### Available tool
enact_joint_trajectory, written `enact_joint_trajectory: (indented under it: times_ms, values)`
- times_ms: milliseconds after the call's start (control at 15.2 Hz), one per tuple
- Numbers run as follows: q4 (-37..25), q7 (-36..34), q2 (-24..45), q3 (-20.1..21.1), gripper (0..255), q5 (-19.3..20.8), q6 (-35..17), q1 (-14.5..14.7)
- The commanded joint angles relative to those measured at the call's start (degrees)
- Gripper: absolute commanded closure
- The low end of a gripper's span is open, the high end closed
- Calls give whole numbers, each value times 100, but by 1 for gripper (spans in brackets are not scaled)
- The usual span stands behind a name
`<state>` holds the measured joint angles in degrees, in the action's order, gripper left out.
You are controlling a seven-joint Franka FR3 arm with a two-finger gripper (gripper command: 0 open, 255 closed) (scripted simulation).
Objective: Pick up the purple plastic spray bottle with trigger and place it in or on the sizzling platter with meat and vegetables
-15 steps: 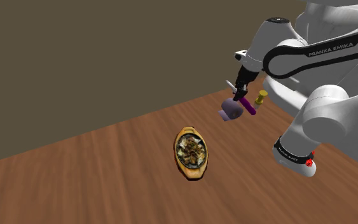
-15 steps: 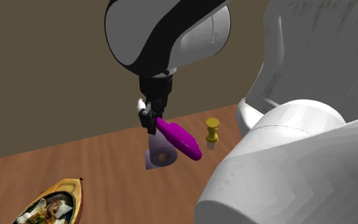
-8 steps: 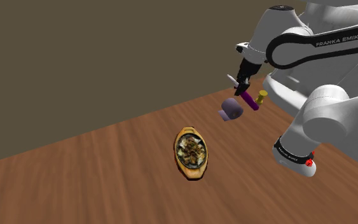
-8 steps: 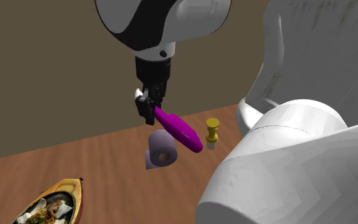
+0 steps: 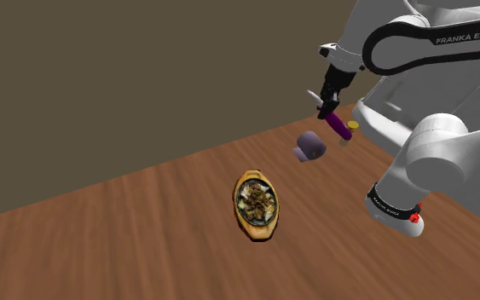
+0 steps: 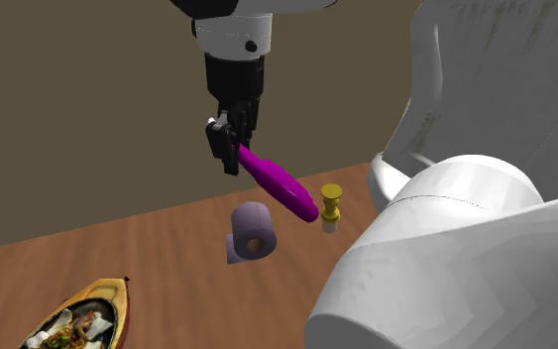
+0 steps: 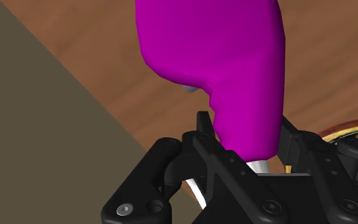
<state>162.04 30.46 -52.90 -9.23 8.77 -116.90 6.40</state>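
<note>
Glossy magenta spray bottle point(image 6: 281, 186) hangs tilted, clamped at its narrow neck in our jaws (light, we judge, but slippery).

Sizzling platter point(image 6: 118, 302) cut by second exterior view's bottom edge. Purple spray bottle point(image 7: 222, 70) neck buried between gripper point(image 7: 244, 130) fingers. Small yellow object point(image 5: 352, 125) partly behind bottle.

There is one purple spray bottle point(image 6: 279, 185). There is one platter of food point(image 5: 259, 232), one pale purple roll point(image 5: 311, 147), one small yellow thing point(image 6: 332, 206) and one wooden surface point(image 5: 144, 243).
</note>
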Motion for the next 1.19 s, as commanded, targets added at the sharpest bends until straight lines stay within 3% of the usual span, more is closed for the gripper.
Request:
enact_joint_trajectory:
  times_ms: [0,198,1122]
  values:
    - [-146,27,-151,-20,255,-33,181,-14]
    - [-364,48,-172,29,255,-85,420,-20]
    - [-1251,-1952,974,2013,255,-1304,208,957]
